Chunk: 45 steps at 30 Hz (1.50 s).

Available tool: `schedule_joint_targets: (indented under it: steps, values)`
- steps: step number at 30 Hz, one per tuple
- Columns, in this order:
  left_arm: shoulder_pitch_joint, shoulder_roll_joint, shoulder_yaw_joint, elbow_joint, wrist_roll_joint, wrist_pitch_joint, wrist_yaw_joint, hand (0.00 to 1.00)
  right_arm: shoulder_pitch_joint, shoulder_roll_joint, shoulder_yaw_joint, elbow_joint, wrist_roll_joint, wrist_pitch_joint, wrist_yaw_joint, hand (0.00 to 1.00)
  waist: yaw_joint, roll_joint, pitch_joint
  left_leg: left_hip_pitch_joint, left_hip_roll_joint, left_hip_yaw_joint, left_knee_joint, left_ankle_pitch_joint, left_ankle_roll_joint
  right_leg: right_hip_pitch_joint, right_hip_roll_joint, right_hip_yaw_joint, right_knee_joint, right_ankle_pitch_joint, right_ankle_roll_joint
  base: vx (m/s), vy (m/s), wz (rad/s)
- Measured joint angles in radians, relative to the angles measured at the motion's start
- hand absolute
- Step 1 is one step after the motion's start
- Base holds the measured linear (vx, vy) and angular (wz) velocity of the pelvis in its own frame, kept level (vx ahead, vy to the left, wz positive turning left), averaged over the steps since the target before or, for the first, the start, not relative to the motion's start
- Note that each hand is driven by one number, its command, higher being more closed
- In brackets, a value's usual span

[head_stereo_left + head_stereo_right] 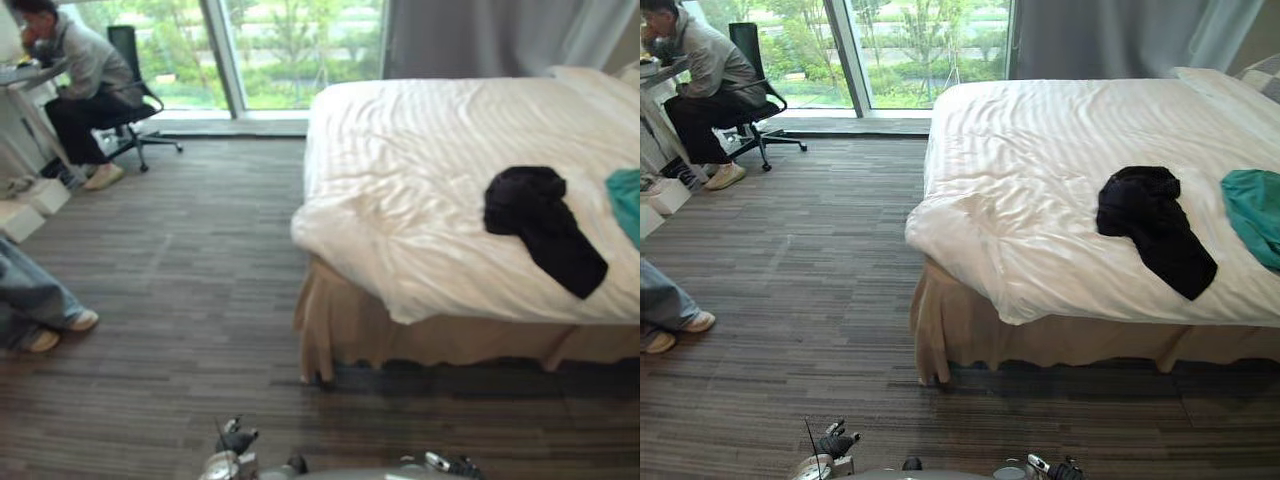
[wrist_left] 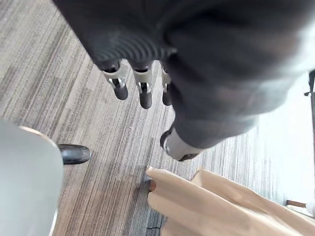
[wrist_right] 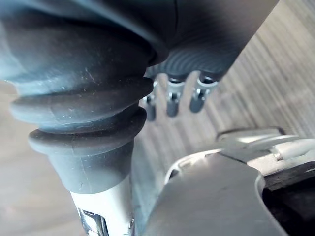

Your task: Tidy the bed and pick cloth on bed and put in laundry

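Observation:
A black cloth [image 1: 540, 225] lies crumpled on the white duvet of the bed [image 1: 400, 190], near its front right side. A teal cloth [image 1: 1255, 212] lies just to the right of it, at the edge of the view. My left hand [image 2: 144, 91] hangs over the carpet close to the bed's tan skirt [image 2: 206, 201], with its fingers straight and nothing in them. My right hand [image 3: 171, 98] also hangs low over the floor, its fingers relaxed and empty. Both hands are well short of the bed and the cloths.
A person [image 1: 80, 70] sits on a black office chair [image 1: 130, 90] at a desk by the window, far left. Another person's legs and shoes [image 1: 40, 310] reach in from the left edge. White boxes [image 1: 30, 205] lie on the striped carpet. A grey curtain [image 1: 480, 35] hangs behind the bed.

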Motion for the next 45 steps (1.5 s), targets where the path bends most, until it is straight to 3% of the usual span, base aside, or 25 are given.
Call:
schedule_joint_targets:
  steps: [4,7,15,20,24,26,30,34,40,45]
  values:
    - [-0.025,0.037,-0.003,0.021,0.001,0.001,0.0,0.0,-0.022,0.029,-0.014,0.032,0.021,0.0,0.0,0.0,0.0,-0.043,0.027,0.007,0.013,-0.036,-0.001,0.01,-0.003,0.066,0.04,0.035,-0.075,0.028,-0.04,0.08,-0.018,0.34]
    - [-0.018,0.032,0.0,0.021,0.001,-0.001,0.001,0.0,-0.022,0.028,-0.017,0.033,0.028,-0.001,0.001,0.0,0.0,-0.034,0.023,0.028,0.024,-0.035,-0.002,0.003,-0.012,0.098,0.061,0.086,-0.114,0.045,-0.066,0.06,-0.007,0.08]
    - [-0.018,0.027,0.07,0.032,-0.002,0.001,0.007,0.0,-0.023,0.02,-0.008,0.039,0.039,-0.006,-0.001,0.0,-0.015,-0.018,0.016,0.019,0.059,0.006,-0.002,-0.008,-0.033,0.098,0.093,0.119,-0.181,0.052,-0.049,-0.05,-0.062,-0.17]
    - [-0.028,0.073,0.356,0.03,-0.119,0.0,0.053,0.0,0.003,0.006,-0.027,0.054,0.044,-0.009,-0.013,0.0,-0.014,-0.003,0.006,0.013,0.078,0.018,-0.002,-0.009,-0.034,0.096,0.112,0.131,-0.208,0.047,-0.048,-0.04,-0.069,-0.06]
    - [-0.091,0.229,0.58,0.029,-0.235,-0.001,0.109,0.0,0.034,0.007,-0.049,0.065,0.045,-0.011,-0.018,0.0,-0.008,0.004,-0.001,0.005,0.075,0.02,-0.001,-0.009,-0.041,0.099,0.111,0.132,-0.224,0.053,-0.043,0.03,-0.024,0.01]
    - [-0.138,0.32,0.615,0.005,-0.295,-0.005,0.142,0.0,0.049,0.008,-0.048,0.065,0.046,-0.018,-0.019,0.0,-0.001,0.003,-0.006,0.005,0.073,0.02,-0.001,-0.01,-0.042,0.101,0.11,0.131,-0.226,0.054,-0.047,0.08,-0.041,0.01]
    - [-0.237,0.458,0.515,-0.228,-0.3,-0.026,0.217,0.0,0.053,0.009,-0.046,0.058,0.066,-0.031,-0.021,0.0,0.005,0.005,-0.008,-0.001,0.068,0.013,-0.001,-0.012,-0.045,0.101,0.108,0.122,-0.227,0.053,-0.05,0.05,-0.039,0.07]
    - [-0.347,0.555,0.389,-0.392,-0.103,-0.031,0.269,0.0,0.077,0.009,-0.047,0.02,0.086,-0.044,-0.017,0.0,0.001,0.017,-0.011,0.0,0.068,0.017,-0.001,-0.012,-0.045,0.098,0.108,0.13,-0.225,0.053,-0.051,-0.01,-0.03,-0.03]
    - [-0.479,0.583,0.164,-0.535,0.209,-0.018,0.316,0.0,0.124,0.008,-0.067,0.02,0.125,-0.044,0.006,0.0,-0.005,0.049,-0.014,0.0,0.073,0.031,-0.002,-0.016,-0.045,0.087,0.109,0.141,-0.22,0.053,-0.05,-0.06,-0.027,-0.07]
    - [-0.584,0.587,-0.021,-0.64,0.439,0.003,0.324,0.0,0.133,0.007,-0.092,-0.009,0.138,-0.043,0.011,0.0,-0.046,0.077,-0.021,-0.037,0.082,0.074,-0.001,-0.023,-0.05,0.012,0.112,0.187,-0.204,0.054,-0.052,-0.05,-0.01,-0.26]
